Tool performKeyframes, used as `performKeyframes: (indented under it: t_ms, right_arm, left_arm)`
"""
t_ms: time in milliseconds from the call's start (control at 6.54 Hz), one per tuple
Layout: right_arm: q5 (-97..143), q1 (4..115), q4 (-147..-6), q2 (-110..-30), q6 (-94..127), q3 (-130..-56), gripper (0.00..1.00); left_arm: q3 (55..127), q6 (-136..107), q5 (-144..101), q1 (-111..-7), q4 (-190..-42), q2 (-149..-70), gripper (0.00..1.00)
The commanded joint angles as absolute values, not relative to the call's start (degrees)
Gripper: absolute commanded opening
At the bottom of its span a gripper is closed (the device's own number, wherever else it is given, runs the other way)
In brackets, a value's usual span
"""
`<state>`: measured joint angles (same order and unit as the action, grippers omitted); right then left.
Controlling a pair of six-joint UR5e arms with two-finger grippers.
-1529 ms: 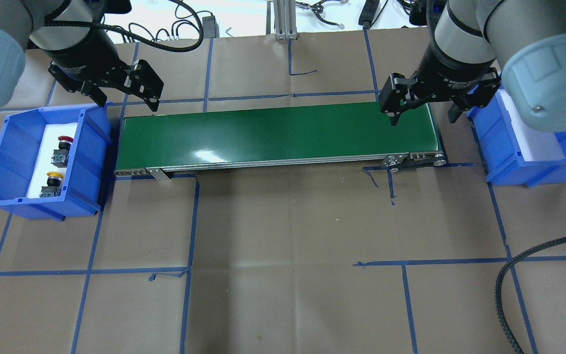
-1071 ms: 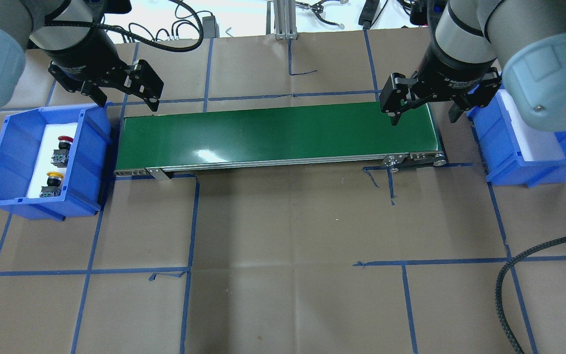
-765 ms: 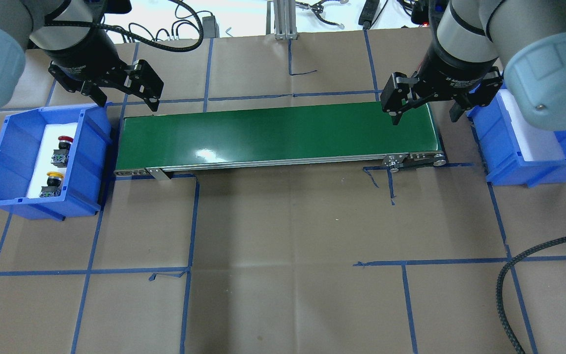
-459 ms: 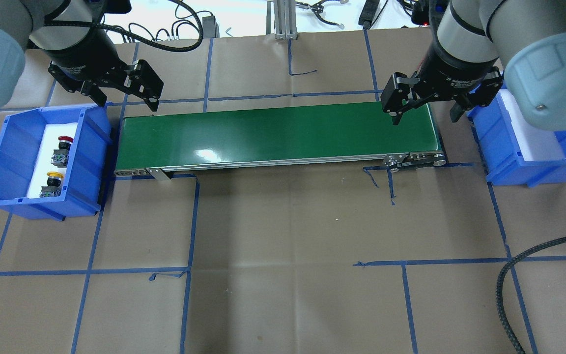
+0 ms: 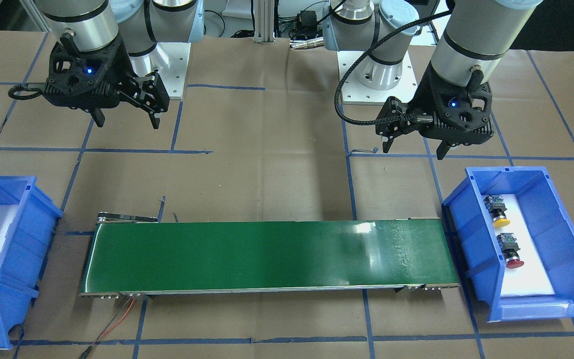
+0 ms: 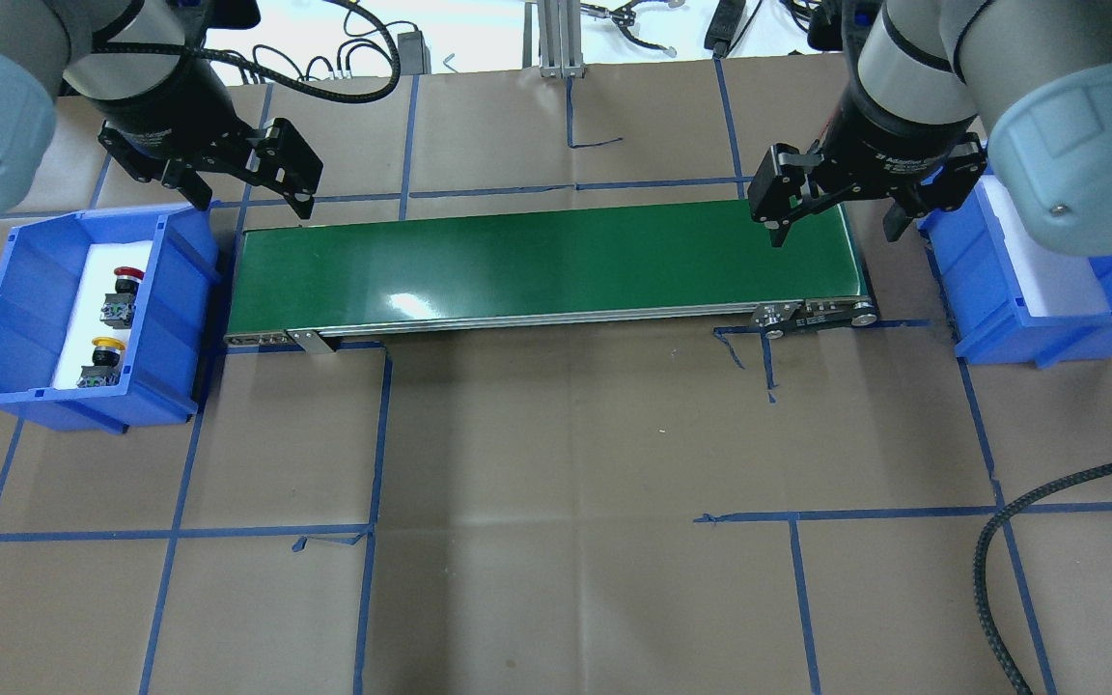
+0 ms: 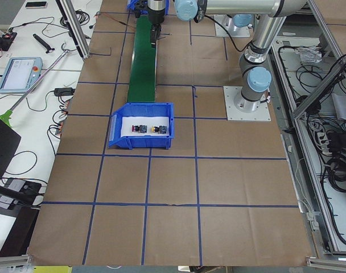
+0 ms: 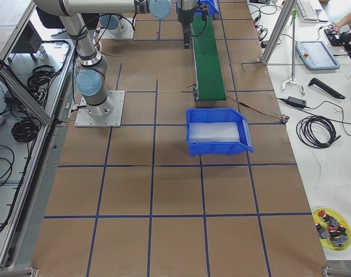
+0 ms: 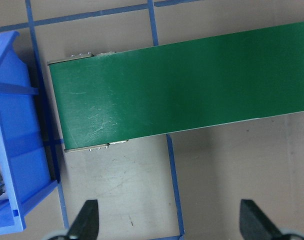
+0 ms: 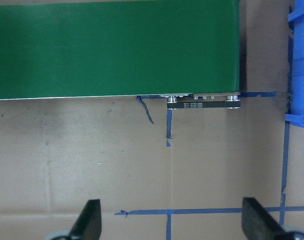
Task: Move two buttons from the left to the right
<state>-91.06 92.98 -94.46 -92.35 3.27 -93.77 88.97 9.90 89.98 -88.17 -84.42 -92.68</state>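
The two buttons lie on white foam in the blue left bin (image 6: 6, 290): the red-capped button (image 6: 125, 285) farther from me, the yellow-capped button (image 6: 104, 357) nearer to me. The front-facing view shows the yellow-capped button (image 5: 497, 212) and the red-capped button (image 5: 511, 252) too. My left gripper (image 6: 250, 203) hangs open and empty above the table behind the bin and the belt's left end. My right gripper (image 6: 833, 236) is open and empty over the table beside the belt's right end. Both wrist views show wide-spread fingers (image 9: 87, 222) (image 10: 89, 220) with nothing between them.
A green conveyor belt (image 6: 546, 261) runs between the left bin and a blue right bin (image 6: 1000, 319) lined with white foam. A black braided cable (image 6: 990, 560) curls in at the near right. Blue tape lines cross the brown paper table cover.
The right gripper has stayed put. The left gripper and the buttons have stayed put.
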Motion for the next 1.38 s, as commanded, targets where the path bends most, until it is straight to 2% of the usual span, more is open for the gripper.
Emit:
performKeyframes:
  t_ms: [0, 153, 459, 765, 918, 1224]
  right_arm:
    - [-91.05, 92.99, -94.57, -92.29, 3.34, -93.69, 1.00]
    - [-90.97, 92.99, -94.74, -92.29, 3.77, -93.52, 1.00]
    - [-91.05, 92.90, -94.75, -92.29, 3.43, -93.60, 1.00]
    - [-90.97, 92.90, -94.75, -92.29, 3.51, -93.69, 1.00]
    - [-91.14, 92.99, -94.83, -92.29, 3.34, -93.69, 1.00]
    - [-91.14, 92.99, -95.01, -92.29, 3.34, -93.69, 1.00]
  left_arm:
    - [89.03, 9.93, 90.09, -87.81, -84.29, -92.90, 1.00]
    - [88.77, 13.15, 89.74, -82.67, -84.29, -93.42, 1.00]
    - [88.94, 22.26, 89.12, -65.92, -84.29, -94.91, 1.00]
    - [89.12, 33.44, 89.21, -52.43, -83.42, -99.21, 1.00]
    - [90.17, 33.57, 89.21, -52.04, -81.76, -100.19, 1.00]
    - [98.91, 33.66, 89.21, -52.12, -68.10, -101.33, 1.00]
